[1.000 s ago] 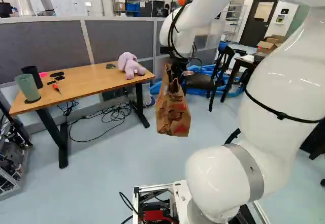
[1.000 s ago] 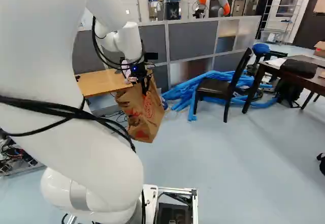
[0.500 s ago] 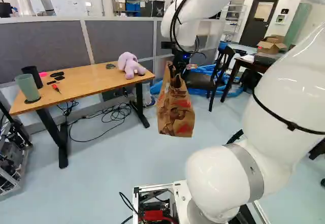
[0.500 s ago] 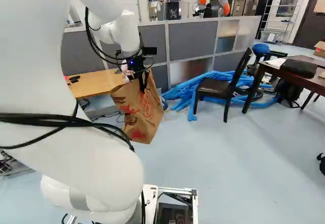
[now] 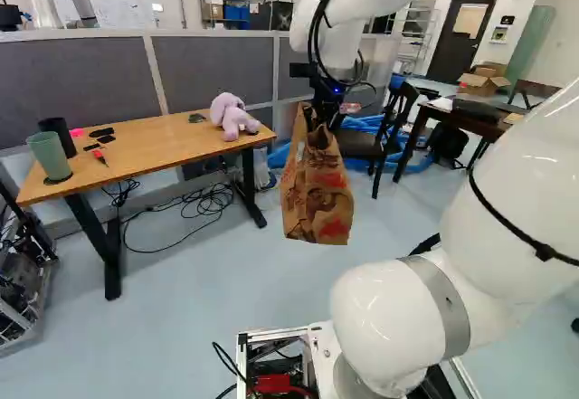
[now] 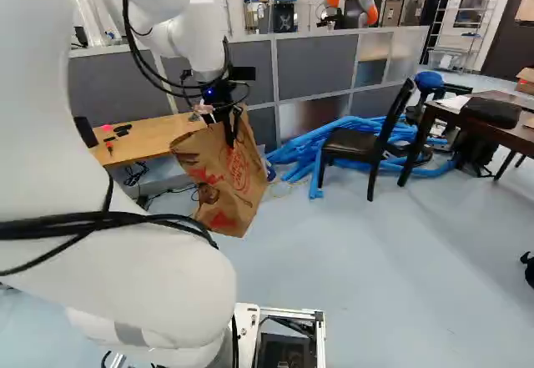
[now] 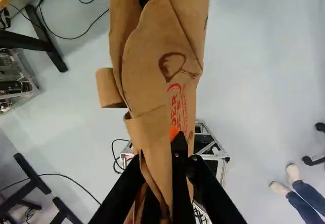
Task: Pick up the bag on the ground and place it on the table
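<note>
Clamped by upper edge in black two-finger pincer [image 6: 230, 126]: tall brown paper bag [image 5: 317, 198], prob. light, soft, tearable; keep hold there, w/o yanking.

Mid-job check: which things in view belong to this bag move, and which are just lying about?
For the job:
brown paper bag, held by the black two-fingered end effector
wooden-topped table with black legs

Just lying about:
purple plush toy
green cylindrical cup
blue tubes
black chair
</note>
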Controlling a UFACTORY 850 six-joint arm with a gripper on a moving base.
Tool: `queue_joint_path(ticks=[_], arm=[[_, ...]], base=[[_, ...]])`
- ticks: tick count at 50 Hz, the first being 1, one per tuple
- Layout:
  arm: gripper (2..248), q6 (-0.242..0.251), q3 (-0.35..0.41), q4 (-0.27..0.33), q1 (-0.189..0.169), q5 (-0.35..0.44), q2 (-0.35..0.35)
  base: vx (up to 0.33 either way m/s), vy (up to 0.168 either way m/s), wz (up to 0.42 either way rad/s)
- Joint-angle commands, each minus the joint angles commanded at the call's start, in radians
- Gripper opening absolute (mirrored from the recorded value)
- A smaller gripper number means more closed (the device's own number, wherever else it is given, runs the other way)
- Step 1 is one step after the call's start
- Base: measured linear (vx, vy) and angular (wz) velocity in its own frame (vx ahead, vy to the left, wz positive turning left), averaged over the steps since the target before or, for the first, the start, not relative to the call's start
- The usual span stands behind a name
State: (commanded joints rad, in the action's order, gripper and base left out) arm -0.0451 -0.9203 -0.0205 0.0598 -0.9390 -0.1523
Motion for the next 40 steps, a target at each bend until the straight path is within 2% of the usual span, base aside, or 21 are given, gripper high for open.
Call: queue_joint_path(ticks=[40], arm=[[21,0.000,-0.081,0.000,-0.004,-0.121,-0.056]], base=[[0.000,0.000,0.000]])
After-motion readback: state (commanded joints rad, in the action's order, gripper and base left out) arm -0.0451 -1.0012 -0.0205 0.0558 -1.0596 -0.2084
